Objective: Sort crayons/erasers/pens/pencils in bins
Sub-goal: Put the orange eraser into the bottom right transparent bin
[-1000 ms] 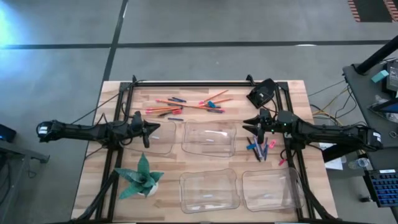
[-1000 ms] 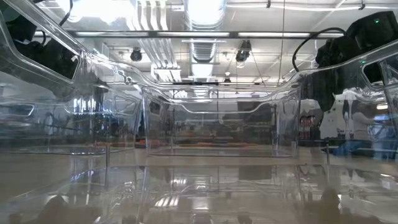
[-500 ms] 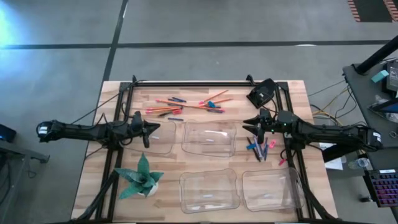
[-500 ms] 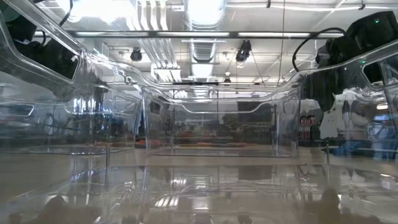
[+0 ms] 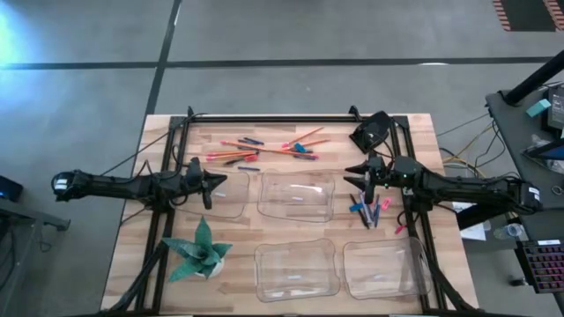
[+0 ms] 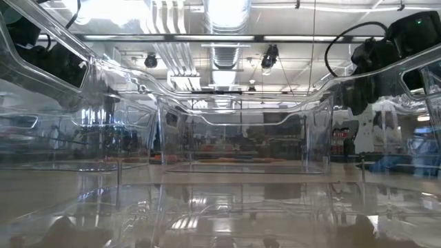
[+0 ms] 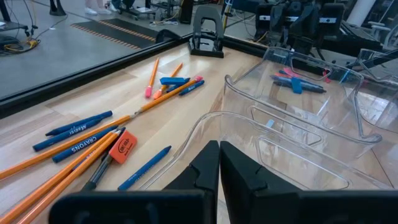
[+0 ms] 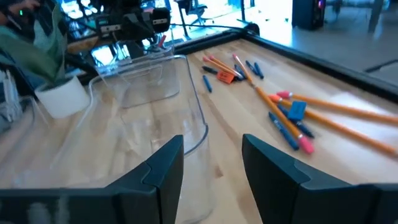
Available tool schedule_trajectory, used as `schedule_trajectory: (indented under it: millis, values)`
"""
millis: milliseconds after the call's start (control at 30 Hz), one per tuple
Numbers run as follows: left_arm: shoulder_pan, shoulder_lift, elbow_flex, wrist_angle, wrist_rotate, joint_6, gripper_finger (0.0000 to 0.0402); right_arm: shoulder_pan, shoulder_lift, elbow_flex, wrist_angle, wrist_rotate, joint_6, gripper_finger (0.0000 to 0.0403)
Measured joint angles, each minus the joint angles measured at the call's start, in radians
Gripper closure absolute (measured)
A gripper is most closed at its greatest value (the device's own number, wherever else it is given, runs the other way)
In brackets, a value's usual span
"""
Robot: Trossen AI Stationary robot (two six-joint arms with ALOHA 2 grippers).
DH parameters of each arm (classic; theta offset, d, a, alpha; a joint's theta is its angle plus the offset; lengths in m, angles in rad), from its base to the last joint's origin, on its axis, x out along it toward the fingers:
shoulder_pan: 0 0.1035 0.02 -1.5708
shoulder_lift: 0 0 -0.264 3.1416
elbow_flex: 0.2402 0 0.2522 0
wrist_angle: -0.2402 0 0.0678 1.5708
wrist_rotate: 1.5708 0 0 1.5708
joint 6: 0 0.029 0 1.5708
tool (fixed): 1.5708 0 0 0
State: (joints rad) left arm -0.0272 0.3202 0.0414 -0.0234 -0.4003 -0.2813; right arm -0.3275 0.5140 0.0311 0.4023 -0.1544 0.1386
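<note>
Where the table [image 5: 159, 264] ends nearest, two clear plastic bins [image 5: 298, 269] sit side by side, shallow, rounded corners, glossy walls, nothing visible inside them. Left of them a green folded-paper plant [image 5: 199, 249] stands in a white pot. Table top is pale wood planks, bare strip along its left edge.

Further in, two more clear bins in a row, centre one [image 5: 297, 195] looking empty. Left claw [image 5: 211, 184] hangs over the left bin [image 5: 231, 198] of that row, dark fingers [image 7: 205, 165] pressed together, clenched on nothing. Right claw [image 5: 351, 179] hovers just right of the centre bin, fingers [image 8: 163, 163] spread apart, released, holding nothing. Just beside it on the right, a small heap of short blue sticks [image 5: 359, 209] and pink bits lies on bare wood, near the black frame rail [image 5: 419, 229].

Farther back, open wood between the bins and the far rail [image 5: 269, 118] carries the loose scatter: pencils [image 5: 264, 150], long thin orange sticks with pink ends, fanned and crossing each other; blue crayons [image 7: 79, 146] with printed labels lying among them; an orange-red eraser [image 7: 122, 145], stubby block, touching the pencils; a small blue eraser [image 8: 297, 109] resting against two pencils. All lie flat on the table, outside the bins. A black clamp [image 5: 371, 132] sits at the far right corner.
</note>
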Motion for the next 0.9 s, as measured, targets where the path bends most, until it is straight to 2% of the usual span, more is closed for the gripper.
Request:
schedule_trajectory:
  millis: [67, 200, 433, 600, 733, 833, 900]
  values:
    - [0.0, 0.0, 0.0, 0.0, 0.0, 0.0, 0.0402, 0.0, 0.0, 0.0, 0.004, 0.002, -0.048, 0.0248]
    - [0.0, 0.0, 0.0, 0.0, 0.0, 0.0, 0.0402, 0.0, 0.0, 0.0, 0.027, 0.002, -0.045, 0.0248]
    - [0.0, 0.0, 0.0, 0.0, 0.0, 0.0, 0.0402, 0.0, 0.0, 0.0, 0.083, -0.001, 0.173, 0.0248]
    - [0.0, 0.0, 0.0, 0.0, 0.0, 0.0, 0.0402, 0.0, 0.0, 0.0, 0.144, 0.133, 0.21, 0.0248]
    - [0.0, 0.0, 0.0, 0.0, 0.0, 0.0, 0.0402, 0.0, 0.0, 0.0, 0.16, 0.145, 0.162, 0.0248]
    - [0.0, 0.0, 0.0, 0.0, 0.0, 0.0, 0.0402, 0.0, 0.0, 0.0, 0.162, 0.211, 0.145, 0.0248]
    - [0.0, 0.0, 0.0, 0.0, 0.0, 0.0, 0.0402, 0.0, 0.0, 0.0, 0.162, 0.217, 0.142, 0.0248]
